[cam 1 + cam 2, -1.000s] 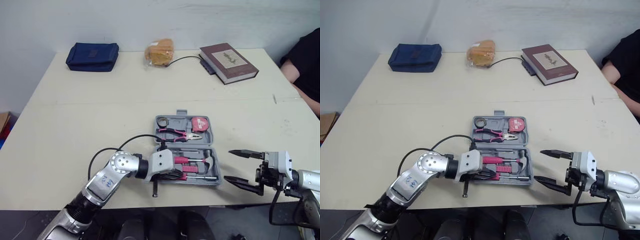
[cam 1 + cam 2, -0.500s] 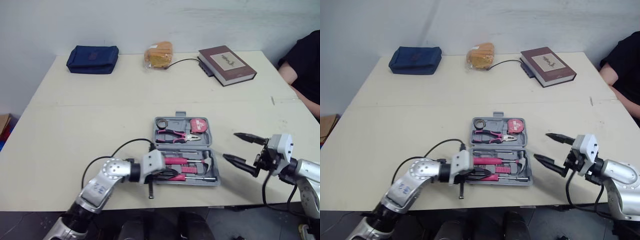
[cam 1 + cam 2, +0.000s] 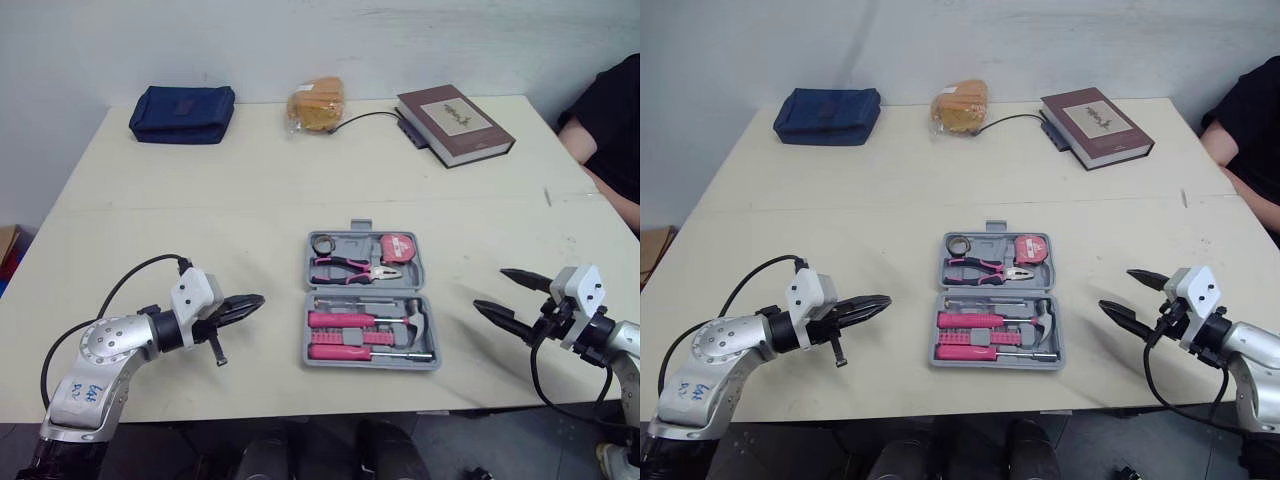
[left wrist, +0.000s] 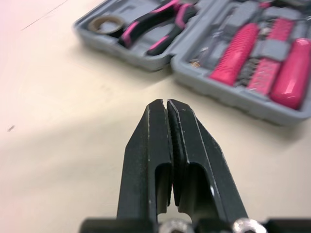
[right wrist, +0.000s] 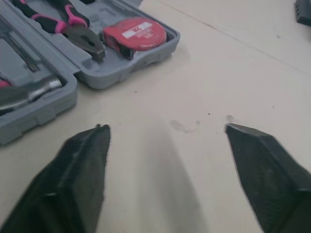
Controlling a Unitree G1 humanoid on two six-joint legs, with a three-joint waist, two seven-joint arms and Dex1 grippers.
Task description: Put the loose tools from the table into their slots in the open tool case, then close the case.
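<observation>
The tool case (image 3: 370,363) lies open flat at the middle of the table (image 3: 200,220), toward the near edge. Its far half holds a small tape roll (image 3: 323,243), pliers (image 3: 355,268) and a red tape measure (image 3: 400,247). The near half holds a hammer (image 3: 415,322) and a pink-handled screwdriver (image 3: 335,320).

No loose tool shows on the table, so the loading looks finished as far as can be seen. What remains is folding one half over the other and shutting the case.

The left gripper (image 3: 258,299) sits left of the case, its jaws pressed together on nothing. The right gripper (image 3: 490,290) sits right of the case, with its jaws wide apart and empty. Neither touches the case.
</observation>
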